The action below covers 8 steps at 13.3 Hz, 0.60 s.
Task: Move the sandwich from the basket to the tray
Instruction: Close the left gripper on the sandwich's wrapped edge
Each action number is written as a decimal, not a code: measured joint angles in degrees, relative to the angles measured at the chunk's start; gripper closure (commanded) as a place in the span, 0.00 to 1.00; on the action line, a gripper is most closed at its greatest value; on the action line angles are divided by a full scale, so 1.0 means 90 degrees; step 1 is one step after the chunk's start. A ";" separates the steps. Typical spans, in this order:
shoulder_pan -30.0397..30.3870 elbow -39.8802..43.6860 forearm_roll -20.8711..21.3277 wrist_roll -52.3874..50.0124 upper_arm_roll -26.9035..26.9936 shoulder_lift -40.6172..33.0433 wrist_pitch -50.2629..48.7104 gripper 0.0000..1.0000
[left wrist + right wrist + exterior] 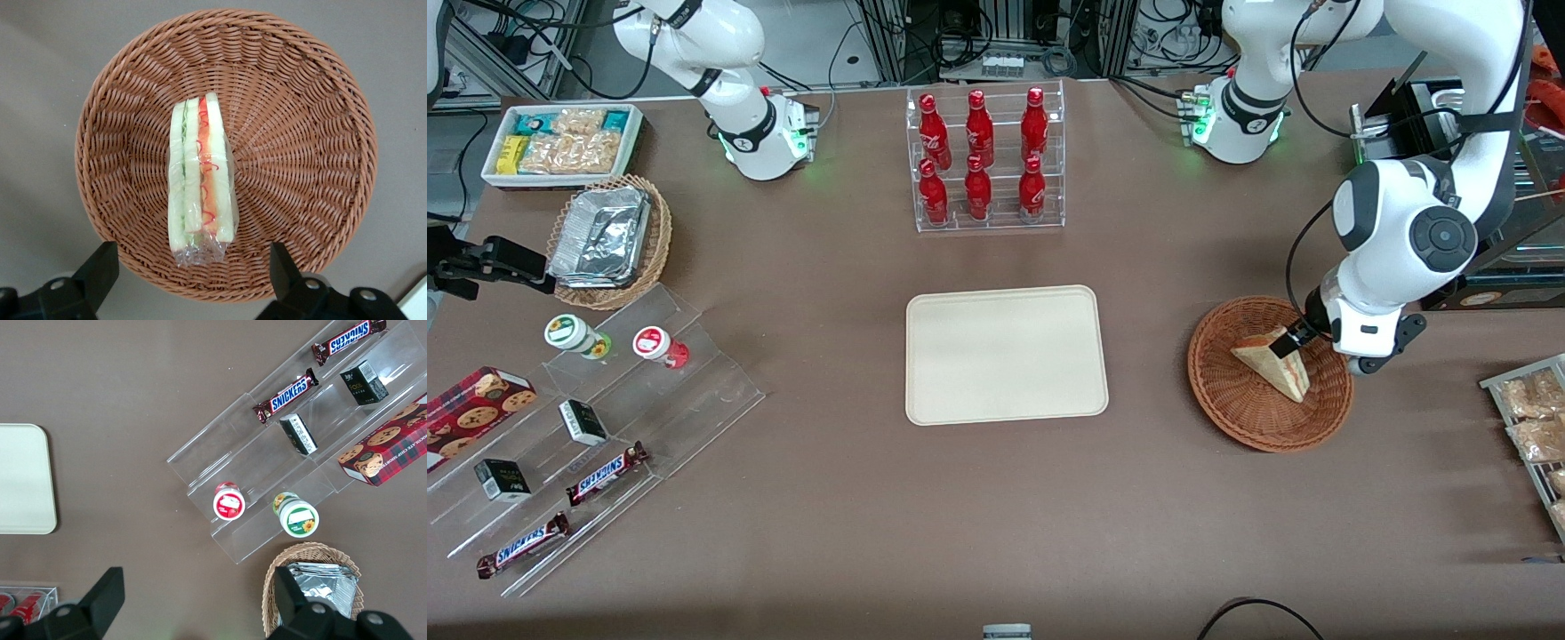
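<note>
1. The sandwich (1273,363) lies in the reddish-brown woven basket (1227,404), which sits on the brown surface (996,516) toward the working arm's end.
2. From the left wrist camera the sandwich (201,175) stands on edge in clear wrap, its cut side up: pale bread, green layers and a red-orange strip all on show, lying across the basket (307,133) floor, a little off centre.
3. The gripper (1288,342) hangs over the basket, well above the sandwich's top edge at the rim side farther from the front camera.
4. The fingers (100,267) are spread wide apart, one dark pad on each side with the sandwich's wrapped end below them; in the wrist view neither pad touches the bread, so nothing is gripped.
5. The cream tray (1007,354) lies flat in the middle of the surface, well apart from the basket, with nothing on it.
6. Farther from the front camera than the tray, a clear rack of red bottles (985,158) stands upright.
7. Toward the parked arm's end: a tan basket holding foil containers (600,236), a white bin of snack packets (562,142), and a clear stepped stand (694,391) carrying Snickers bars (605,473) and two small lidded cups (651,343).
</note>
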 measured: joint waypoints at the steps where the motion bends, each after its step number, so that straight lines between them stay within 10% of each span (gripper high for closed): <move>1: 0.0000 -0.0069 0.0000 -0.0061 0.0000 0.0033 0.0129 0.00; 8: 0.0000 -0.0257 0.0000 -0.0405 0.0001 0.0524 0.0932 0.00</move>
